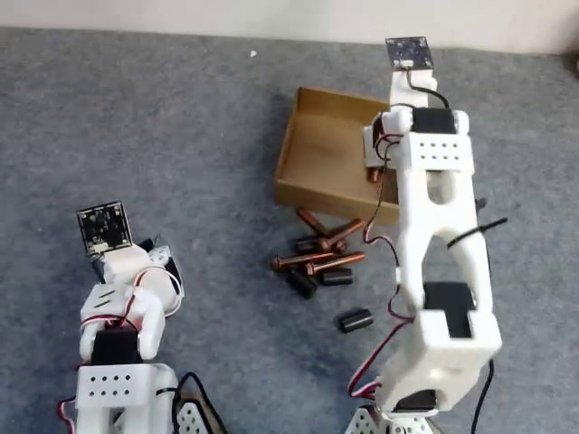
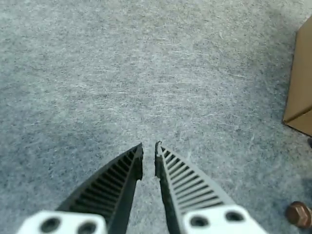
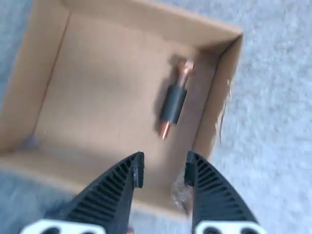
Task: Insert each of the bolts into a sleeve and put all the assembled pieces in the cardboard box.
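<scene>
Our right gripper (image 3: 164, 163) hangs open and empty over the cardboard box (image 3: 146, 22), where we see one bolt-and-sleeve piece (image 3: 174, 102) lying near a side wall. Left gripper (image 2: 148, 156) sits all but closed on nothing above the carpet (image 2: 146, 73). Loose bolts (image 1: 298, 262) and sleeves (image 1: 356, 320) lie just outside the box.

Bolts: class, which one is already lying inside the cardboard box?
The bolt with a black sleeve around its shank, lying by one wall of the cardboard box. The other bolts lie in a heap on the carpet outside it.
</scene>
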You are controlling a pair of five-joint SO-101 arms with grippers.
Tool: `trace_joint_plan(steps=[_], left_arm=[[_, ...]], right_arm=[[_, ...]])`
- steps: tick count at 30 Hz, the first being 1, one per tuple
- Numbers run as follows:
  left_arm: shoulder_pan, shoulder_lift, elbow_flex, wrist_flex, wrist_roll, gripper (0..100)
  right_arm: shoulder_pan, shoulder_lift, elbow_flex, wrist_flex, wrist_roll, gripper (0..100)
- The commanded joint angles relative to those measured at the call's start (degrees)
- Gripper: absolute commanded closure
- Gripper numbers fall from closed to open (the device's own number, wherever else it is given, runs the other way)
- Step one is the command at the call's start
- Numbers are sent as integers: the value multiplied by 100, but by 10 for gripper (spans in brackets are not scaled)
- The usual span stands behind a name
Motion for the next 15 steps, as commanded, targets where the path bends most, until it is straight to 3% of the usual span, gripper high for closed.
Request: trace_joint_plan(steps=[1, 8, 15], left_arm=[[-75, -66, -40, -158, -18, 930], [-75, -66, -31, -158, -18, 930], [-75, -66, -31, -149, -18, 930]], right_arm=[[-259, -769, -224, 919, 923, 872], [-426, -1490, 567, 1771, 1802, 872], [-734, -2870, 2932, 1516, 2409, 872]])
